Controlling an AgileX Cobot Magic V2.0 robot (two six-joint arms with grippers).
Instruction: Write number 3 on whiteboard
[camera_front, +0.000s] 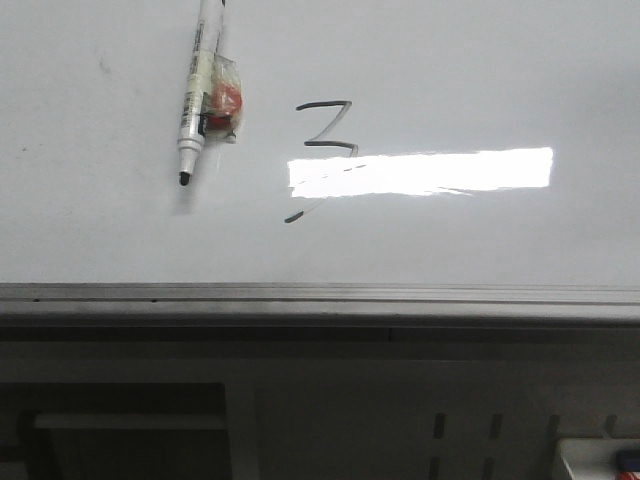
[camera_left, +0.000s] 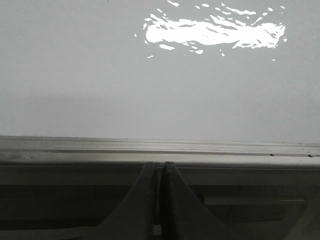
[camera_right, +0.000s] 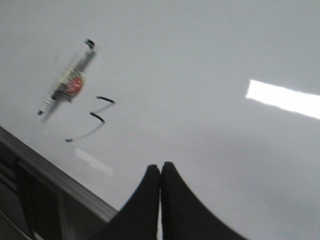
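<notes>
The whiteboard (camera_front: 450, 60) fills the front view, with its silver frame edge along the near side. The number 3 (camera_front: 327, 140) is drawn in thin black strokes near the middle; its lower part runs into a bright light reflection. It also shows in the right wrist view (camera_right: 95, 119). A white marker (camera_front: 200, 95) with a red-and-clear tag lies on the board left of the digit, tip toward the near edge; it also shows in the right wrist view (camera_right: 67, 82). My left gripper (camera_left: 159, 166) is shut and empty at the board's frame. My right gripper (camera_right: 160, 167) is shut and empty above the board.
The board's metal frame (camera_front: 320, 296) runs along the near edge, with dark table structure below it. A white box with a blue and red item (camera_front: 600, 462) sits at the lower right. A bright rectangular reflection (camera_front: 430, 172) lies on the board.
</notes>
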